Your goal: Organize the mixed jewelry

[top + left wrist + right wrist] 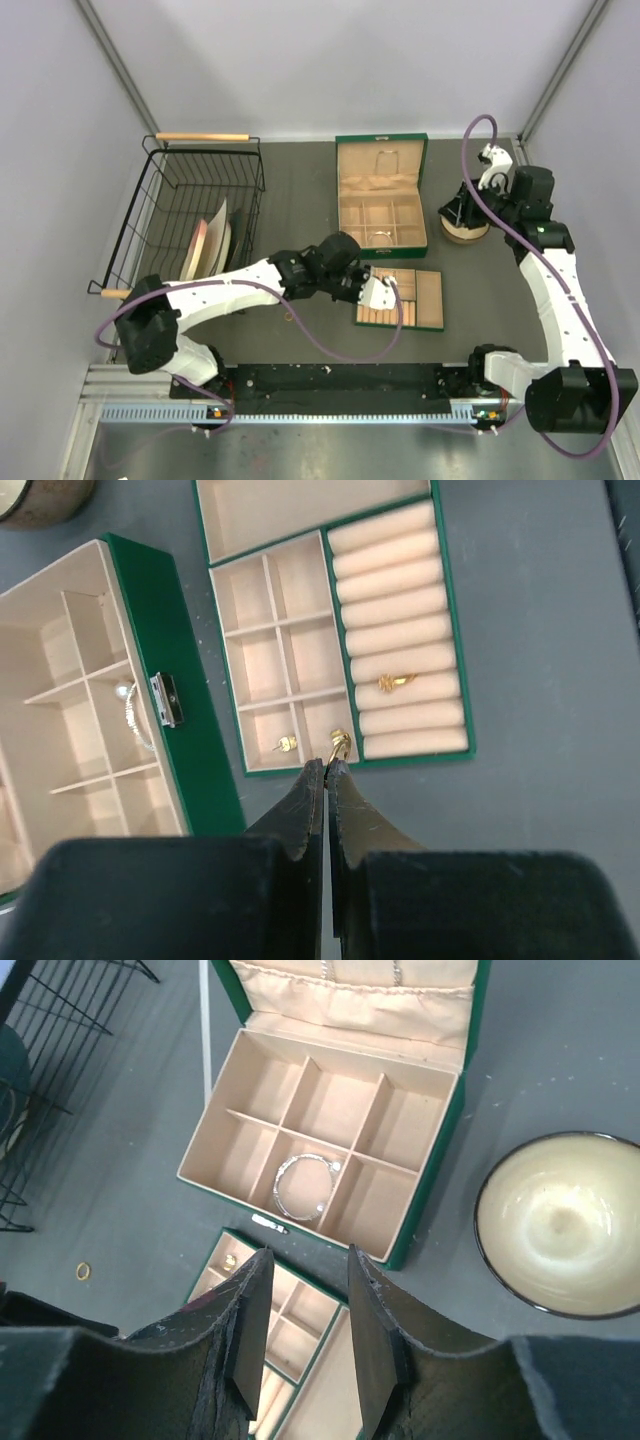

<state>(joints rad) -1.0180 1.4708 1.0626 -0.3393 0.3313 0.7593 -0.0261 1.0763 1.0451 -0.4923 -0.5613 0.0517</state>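
My left gripper (pixel 327 767) has its black fingers pressed together, the tips holding a thin gold ring (pixel 339 744) above the tan-lined tray (pixel 260 665). A gold stud (pixel 287 744) lies one cell left of the tips, and a second ring (pixel 397 681) sits on the padded rolls beyond. My right gripper (pixel 305 1260) hangs spread apart with nothing between its fingers, beside the green box (pixel 330 1100).

Dark grey tabletop (pixel 300 180), pale lavender walls (pixel 330 60), metal rail (pixel 300 410) along near edge
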